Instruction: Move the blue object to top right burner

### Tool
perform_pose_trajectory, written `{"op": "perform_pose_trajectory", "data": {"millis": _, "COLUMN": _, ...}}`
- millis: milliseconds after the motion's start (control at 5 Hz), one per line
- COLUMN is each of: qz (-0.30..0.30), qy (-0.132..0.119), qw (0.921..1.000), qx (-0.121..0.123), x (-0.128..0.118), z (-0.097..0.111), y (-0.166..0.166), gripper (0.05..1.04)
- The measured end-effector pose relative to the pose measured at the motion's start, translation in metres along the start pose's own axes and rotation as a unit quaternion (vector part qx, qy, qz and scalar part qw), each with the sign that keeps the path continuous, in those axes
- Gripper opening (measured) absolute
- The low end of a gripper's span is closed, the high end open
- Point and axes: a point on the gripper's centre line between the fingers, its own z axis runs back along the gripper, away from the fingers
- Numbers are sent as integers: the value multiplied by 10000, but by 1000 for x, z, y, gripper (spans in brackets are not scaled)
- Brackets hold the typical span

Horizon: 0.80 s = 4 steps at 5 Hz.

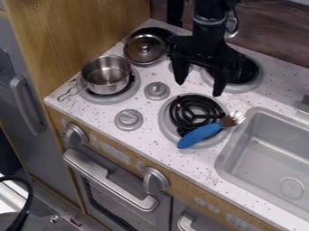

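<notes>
The black gripper (199,86) hangs over the stove, above and behind the front right burner, open with nothing between its two separated fingers. A blue-handled fork (200,135) lies across the front edge of the front right burner (194,113), its metal tines pointing right toward the sink. The gripper is up and to the left of the fork, apart from it. The top right burner (249,72) stands behind the gripper, partly hidden by it.
A metal pot (106,76) sits on the front left burner, its wire handle toward the counter's edge. A metal lid (145,48) rests on the back left burner. Two grey knobs (128,119) stand between the burners. The sink (265,158) is at the right.
</notes>
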Motion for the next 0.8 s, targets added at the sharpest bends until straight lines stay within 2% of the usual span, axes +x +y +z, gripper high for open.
{"op": "perform_pose_trajectory", "data": {"millis": 200, "qz": -14, "qy": 181, "qw": 9998, "qx": 34, "x": -5, "z": -11, "y": 0, "gripper": 995}}
{"op": "perform_pose_trajectory", "data": {"millis": 400, "qz": -113, "qy": 101, "qw": 9998, "qx": 97, "x": -2, "z": -17, "y": -2, "gripper": 995}}
{"op": "perform_pose_trajectory", "data": {"millis": 600, "qz": -94, "qy": -135, "qw": 9997, "qx": 205, "x": 4, "z": -30, "y": 0, "gripper": 995}}
{"op": "perform_pose_trajectory", "data": {"millis": 800, "qz": -483, "qy": -442, "qw": 9978, "qx": -78, "x": 1, "z": -57, "y": -7, "gripper": 995}}
